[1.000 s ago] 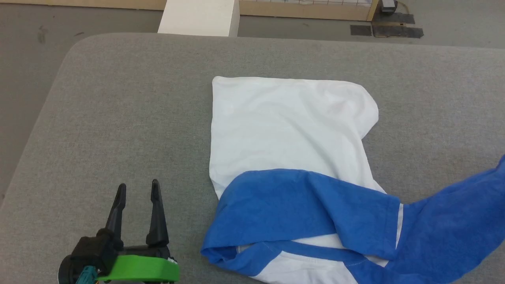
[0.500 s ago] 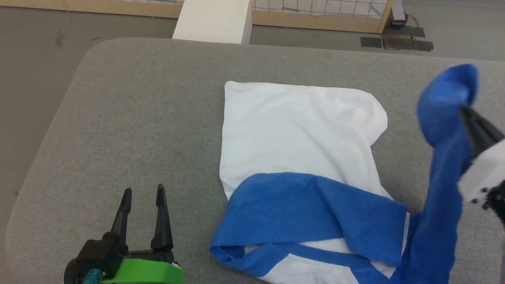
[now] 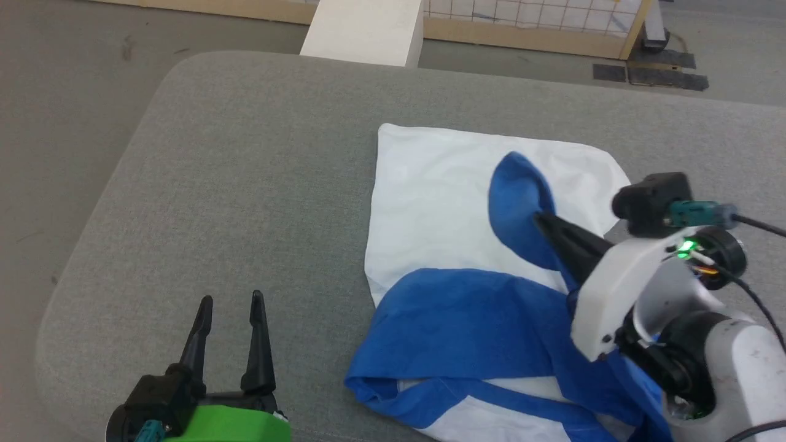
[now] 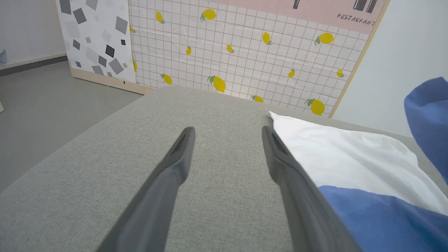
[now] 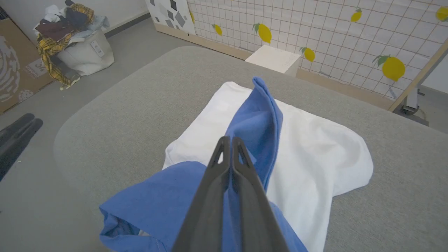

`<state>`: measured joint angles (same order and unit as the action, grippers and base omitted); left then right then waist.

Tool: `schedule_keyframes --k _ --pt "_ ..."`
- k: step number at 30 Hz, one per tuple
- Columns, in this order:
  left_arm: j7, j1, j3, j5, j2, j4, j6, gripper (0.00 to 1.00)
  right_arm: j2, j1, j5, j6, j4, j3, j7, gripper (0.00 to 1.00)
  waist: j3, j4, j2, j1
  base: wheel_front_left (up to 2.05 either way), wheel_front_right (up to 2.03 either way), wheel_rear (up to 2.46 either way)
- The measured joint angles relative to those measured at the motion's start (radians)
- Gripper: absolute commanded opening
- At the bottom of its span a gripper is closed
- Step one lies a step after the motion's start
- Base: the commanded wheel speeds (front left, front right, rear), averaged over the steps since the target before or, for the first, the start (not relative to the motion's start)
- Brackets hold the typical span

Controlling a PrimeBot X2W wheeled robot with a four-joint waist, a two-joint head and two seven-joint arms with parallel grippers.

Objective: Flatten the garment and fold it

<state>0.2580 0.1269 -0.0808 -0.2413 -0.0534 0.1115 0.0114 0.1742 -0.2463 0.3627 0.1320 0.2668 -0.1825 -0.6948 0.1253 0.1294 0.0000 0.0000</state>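
Observation:
The garment (image 3: 442, 196) lies on the grey table (image 3: 245, 153), white body spread toward the far side, one blue sleeve folded across its near part. My right gripper (image 3: 540, 220) is shut on the other blue sleeve (image 3: 519, 202) and holds it raised over the white body. In the right wrist view the shut right gripper (image 5: 228, 140) pinches that sleeve (image 5: 260, 115), which stands up as a fold. My left gripper (image 3: 230, 301) stands open and holds nothing, left of the garment near the table's front edge; in the left wrist view the left gripper (image 4: 227, 131) is just beside the garment's (image 4: 350, 157) white edge.
A white box (image 3: 368, 31) stands on the floor past the table's far edge, before a lemon-patterned partition (image 4: 245, 52). A laundry basket (image 5: 84, 52) of clothes sits on the floor off the table's left corner. The table's rounded left corner (image 3: 172, 73) borders bare floor.
My right gripper has lifted the blue sleeve from the right side and swung it leftward over the white body. The head camera shifted. The left gripper stays where it was.

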Motion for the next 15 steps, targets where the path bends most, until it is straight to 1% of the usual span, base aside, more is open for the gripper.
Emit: schedule_keyframes --k 10,15 --pt "0.0 -0.005 -0.019 -0.033 0.0 -0.001 0.013 1.0 0.008 -0.01 0.019 0.0 -0.103 -0.216 0.009 0.0 0.03 0.045 0.0 0.0 0.0 0.0 0.0" --pt "0.0 -0.008 -0.028 -0.04 0.0 -0.003 0.017 1.0 0.027 -0.01 0.033 0.0 -0.169 -0.313 0.009 0.0 0.041 0.064 0.0 0.0 0.0 0.0 0.0"
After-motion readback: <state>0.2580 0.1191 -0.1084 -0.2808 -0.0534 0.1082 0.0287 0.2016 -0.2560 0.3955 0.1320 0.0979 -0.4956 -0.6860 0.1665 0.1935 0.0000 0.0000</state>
